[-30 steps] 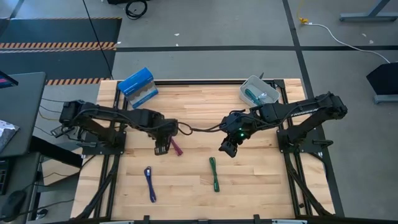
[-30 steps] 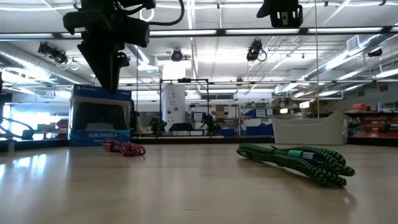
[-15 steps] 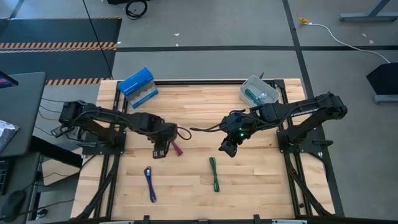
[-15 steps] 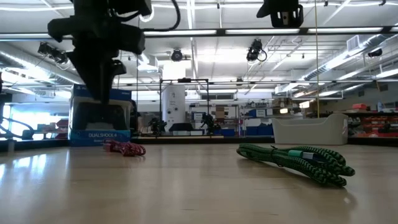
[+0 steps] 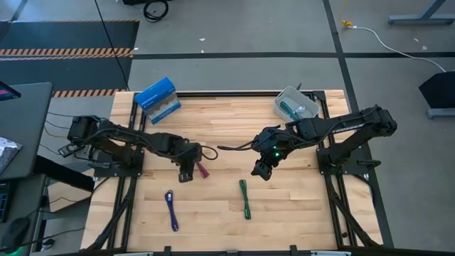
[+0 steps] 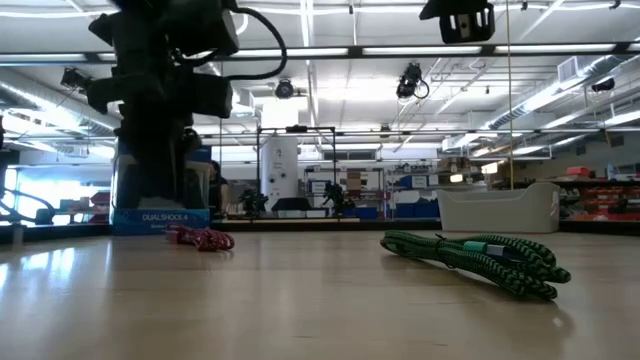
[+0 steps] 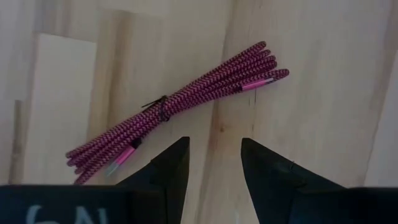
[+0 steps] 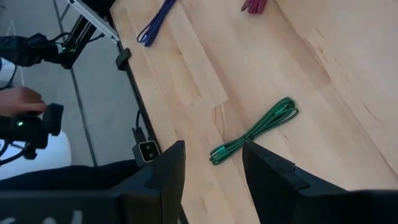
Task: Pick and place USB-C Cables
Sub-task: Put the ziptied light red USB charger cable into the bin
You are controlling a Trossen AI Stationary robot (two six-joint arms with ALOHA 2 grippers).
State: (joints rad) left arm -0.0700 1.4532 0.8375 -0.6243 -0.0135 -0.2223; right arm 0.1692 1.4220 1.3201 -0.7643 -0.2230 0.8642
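A maroon cable bundle lies flat on the wooden table left of centre. My left gripper hangs open just above it, pointing steeply down, and touches nothing; the high view shows this gripper beside the bundle. A green bundle and a purple-blue bundle lie nearer the front edge. My right gripper waits open, high above the table's middle, looking down on the green bundle. A teal cable lies in the clear tray.
A blue box stands at the far left corner, and the tray stands at the far right. Bare wood stretches between the bundles. In the right wrict view a person's hand shows beyond the table's edge.
My left gripper has come down toward the maroon bundle, still open, tipping a little steeper. The bundles have stayed where they were.
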